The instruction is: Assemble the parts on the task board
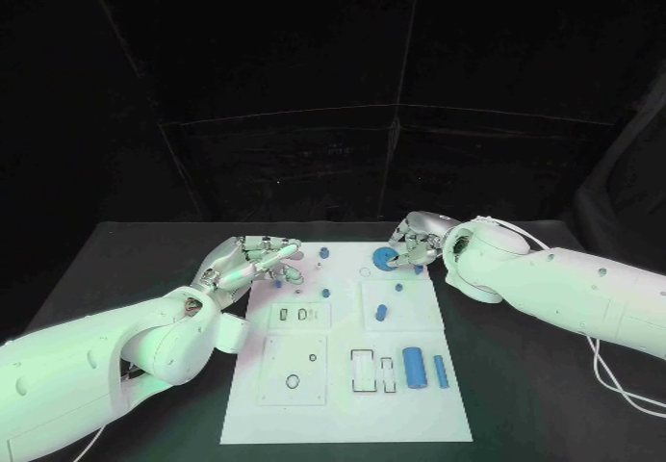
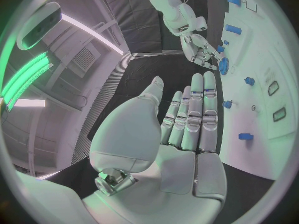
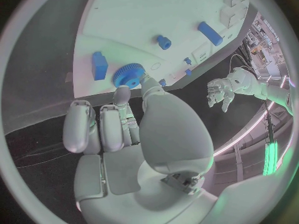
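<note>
You had a black table (image 1: 166, 250) under everything, its dark top running out on both sides to the edges. Behind it hung a black backdrop (image 1: 347, 115), creased and crossed by thin seams, closing off the far side.

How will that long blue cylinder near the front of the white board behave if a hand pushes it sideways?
The long blue cylinder lies on its side on the flat white task board, so a sideways push would probably roll it. It looks smooth and rigid, so likely slippery between fingertips. The flat blue bar beside it might stop it.
</note>
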Available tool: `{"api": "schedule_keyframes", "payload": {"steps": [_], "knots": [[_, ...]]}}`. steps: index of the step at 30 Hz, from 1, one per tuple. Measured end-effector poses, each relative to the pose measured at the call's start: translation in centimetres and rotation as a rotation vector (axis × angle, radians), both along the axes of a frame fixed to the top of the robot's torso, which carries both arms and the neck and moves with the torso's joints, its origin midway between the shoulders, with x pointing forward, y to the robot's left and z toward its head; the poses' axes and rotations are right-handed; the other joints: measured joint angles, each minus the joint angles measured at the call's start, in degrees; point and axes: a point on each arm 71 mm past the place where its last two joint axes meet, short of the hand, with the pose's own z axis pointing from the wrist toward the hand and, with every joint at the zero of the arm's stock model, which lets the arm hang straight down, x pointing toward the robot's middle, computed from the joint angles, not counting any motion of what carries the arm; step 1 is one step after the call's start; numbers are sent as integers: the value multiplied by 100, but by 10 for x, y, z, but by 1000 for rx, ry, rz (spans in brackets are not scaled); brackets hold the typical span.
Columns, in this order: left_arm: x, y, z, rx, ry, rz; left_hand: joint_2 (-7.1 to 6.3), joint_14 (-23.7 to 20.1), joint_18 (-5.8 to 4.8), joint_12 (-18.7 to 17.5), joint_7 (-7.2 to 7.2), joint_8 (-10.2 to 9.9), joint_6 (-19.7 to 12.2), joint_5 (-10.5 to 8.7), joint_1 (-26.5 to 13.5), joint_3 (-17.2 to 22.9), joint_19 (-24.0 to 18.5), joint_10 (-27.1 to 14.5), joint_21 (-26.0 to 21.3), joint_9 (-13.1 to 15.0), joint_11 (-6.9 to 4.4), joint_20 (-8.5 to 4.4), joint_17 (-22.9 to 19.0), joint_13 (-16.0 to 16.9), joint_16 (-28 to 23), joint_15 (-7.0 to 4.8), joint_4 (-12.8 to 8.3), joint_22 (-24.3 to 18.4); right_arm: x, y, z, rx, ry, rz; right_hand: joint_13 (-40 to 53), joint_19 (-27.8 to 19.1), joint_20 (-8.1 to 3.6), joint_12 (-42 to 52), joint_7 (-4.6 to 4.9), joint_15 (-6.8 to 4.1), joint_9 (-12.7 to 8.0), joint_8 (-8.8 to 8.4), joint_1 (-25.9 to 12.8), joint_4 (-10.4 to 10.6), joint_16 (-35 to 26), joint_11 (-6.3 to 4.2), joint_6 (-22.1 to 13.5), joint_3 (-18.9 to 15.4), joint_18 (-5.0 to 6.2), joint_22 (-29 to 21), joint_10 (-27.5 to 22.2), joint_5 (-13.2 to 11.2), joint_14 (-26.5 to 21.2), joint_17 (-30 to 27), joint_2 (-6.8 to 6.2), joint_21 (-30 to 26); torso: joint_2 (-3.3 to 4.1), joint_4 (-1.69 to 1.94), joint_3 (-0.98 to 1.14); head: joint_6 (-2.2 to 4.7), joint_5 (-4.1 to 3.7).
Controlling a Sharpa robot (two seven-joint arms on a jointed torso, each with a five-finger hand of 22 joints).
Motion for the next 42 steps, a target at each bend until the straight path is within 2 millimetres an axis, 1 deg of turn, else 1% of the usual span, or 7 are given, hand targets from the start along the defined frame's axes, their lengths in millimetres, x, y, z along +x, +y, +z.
{"api": "schedule_keyframes", "payload": {"steps": [14,17,19,21,26,28,42], "knots": [[1,1,-1,1,3,-1,48,0,0,0,0,0,0,0,0,16,0,0,0,0,0,0,9,1,-20,0,-16,1,6,8,-3,-42,24,-7,572,63,18,470,0,22,7,78,127,32,146,0,0,-32,1,167,164,31,21,235,117,105,1,3,-5,-29,16],[1,1,-1,2,4,-1,48,0,0,0,0,0,0,0,0,16,0,0,0,0,0,0,14,1,-20,0,-16,1,6,9,-3,-46,24,-6,716,94,10,591,-46,22,19,118,172,32,196,-24,46,-32,-1,211,226,47,21,289,162,108,1,1,-5,-35,16],[1,1,-1,2,4,-1,48,0,0,0,0,0,0,0,0,16,0,0,0,0,0,0,20,1,-20,0,-16,1,7,10,-3,-48,22,-4,892,119,5,742,-66,22,31,174,249,32,231,-38,146,-32,-90,255,312,48,21,335,182,152,1,0,-5,-38,16],[1,1,-1,2,5,-1,48,0,0,0,0,0,0,0,0,16,0,0,0,0,0,0,20,1,-20,0,-16,1,7,11,-3,-51,19,-2,1063,134,-10,886,-88,22,46,247,294,22,259,-64,266,-41,-90,298,390,47,21,378,222,153,1,-2,-5,-44,16],[2,1,-1,2,7,-3,48,0,0,-21,0,0,0,0,0,16,0,0,0,0,0,0,19,1,-20,0,-16,1,7,14,-2,-66,5,5,1370,174,-51,1127,-128,22,60,366,384,-72,297,-122,494,41,-89,385,491,-277,21,449,294,217,1,-5,-6,-48,8],[2,1,-1,2,7,-4,48,0,0,-21,0,0,0,0,0,16,0,0,0,0,0,0,19,1,-20,0,-16,1,7,15,-2,-75,-5,9,1432,174,-51,1165,-157,6,114,430,429,-80,297,-123,561,48,-89,411,491,-298,5,463,327,218,1,-5,-7,-50,4],[2,1,-2,2,11,-8,48,0,0,-21,0,-24,0,0,0,28,0,0,0,1,0,0,26,1,-38,0,-36,-3,4,29,2,-155,-86,41,1720,256,-92,1384,-189,-21,85,464,526,-182,352,-163,692,230,-87,523,655,-388,21,544,380,273,2,-1,-8,-79,1]]}}
